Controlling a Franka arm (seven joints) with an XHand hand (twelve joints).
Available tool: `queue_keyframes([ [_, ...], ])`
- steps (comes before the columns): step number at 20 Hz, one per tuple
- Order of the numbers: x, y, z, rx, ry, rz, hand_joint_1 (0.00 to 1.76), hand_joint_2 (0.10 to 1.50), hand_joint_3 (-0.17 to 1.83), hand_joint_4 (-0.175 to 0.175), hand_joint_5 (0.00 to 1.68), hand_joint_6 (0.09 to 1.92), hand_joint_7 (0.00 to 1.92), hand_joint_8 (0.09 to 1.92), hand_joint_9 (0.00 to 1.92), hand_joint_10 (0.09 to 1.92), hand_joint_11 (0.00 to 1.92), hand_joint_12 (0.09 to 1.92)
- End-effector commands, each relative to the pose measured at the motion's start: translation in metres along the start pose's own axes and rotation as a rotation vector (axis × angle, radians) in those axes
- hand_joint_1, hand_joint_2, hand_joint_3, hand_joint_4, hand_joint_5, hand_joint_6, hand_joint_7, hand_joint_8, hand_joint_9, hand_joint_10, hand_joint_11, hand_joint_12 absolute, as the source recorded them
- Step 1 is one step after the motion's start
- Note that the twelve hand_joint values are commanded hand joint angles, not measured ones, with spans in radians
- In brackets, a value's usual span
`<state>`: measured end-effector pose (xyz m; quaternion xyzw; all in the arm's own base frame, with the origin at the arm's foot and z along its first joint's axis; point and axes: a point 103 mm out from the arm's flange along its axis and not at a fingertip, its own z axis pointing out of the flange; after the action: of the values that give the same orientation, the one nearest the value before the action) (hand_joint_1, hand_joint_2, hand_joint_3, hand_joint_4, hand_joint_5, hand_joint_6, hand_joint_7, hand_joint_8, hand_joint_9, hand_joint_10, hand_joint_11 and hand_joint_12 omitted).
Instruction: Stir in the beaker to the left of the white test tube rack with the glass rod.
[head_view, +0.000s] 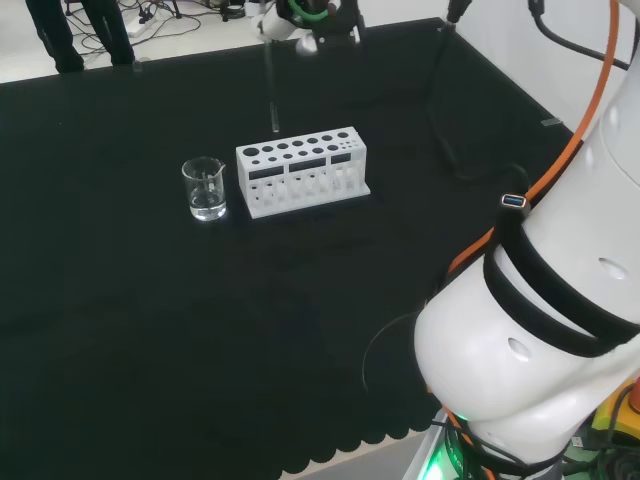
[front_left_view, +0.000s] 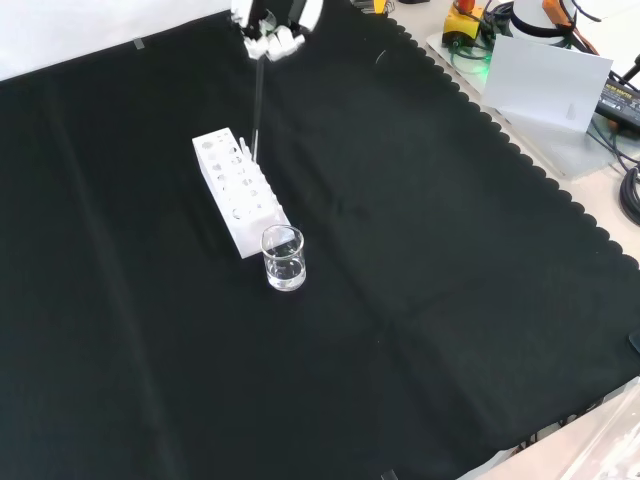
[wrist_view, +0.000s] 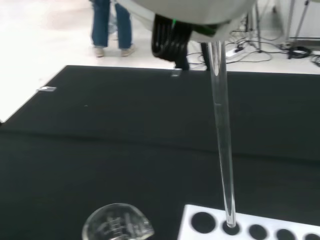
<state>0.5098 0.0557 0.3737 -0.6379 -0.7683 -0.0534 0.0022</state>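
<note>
Gripping the glass rod (front_left_view: 257, 100) near its top, the hand (front_left_view: 272, 30) is hanging above the white rack (front_left_view: 238, 190). I'm judging the rod's tip is already clear of the rack, so I'm planning on carrying it toward the beaker (head_view: 205, 188), standing left of the rack in the head view. Rack: blocky, matte plastic; beaker: clear, round, a little liquid inside; rod: thin, smooth, transparent.

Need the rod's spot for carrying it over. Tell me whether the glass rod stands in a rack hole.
In the wrist view the glass rod stands in no hole, its free tip only lining up with the second hole from the beaker end of the white rack's edge row; neighbouring holes look dark and empty.
</note>
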Motion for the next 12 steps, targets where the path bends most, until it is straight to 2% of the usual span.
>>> queue_keyframes([
  [1,0.033,-0.003,0.003,0.019,0.005,-0.086,1.31,0.66,0.73,-0.175,1.19,0.58,1.22,1.07,1.69,0.67,1.67,0.68],
  [5,0.052,-0.002,0.005,0.023,0.000,-0.134,1.31,0.66,0.73,-0.175,1.19,0.57,1.22,1.07,1.69,0.66,1.67,0.68],
  [12,0.074,0.005,0.015,0.031,0.008,-0.190,1.31,0.66,0.73,-0.175,1.19,0.57,1.22,1.07,1.69,0.66,1.67,0.68],
])
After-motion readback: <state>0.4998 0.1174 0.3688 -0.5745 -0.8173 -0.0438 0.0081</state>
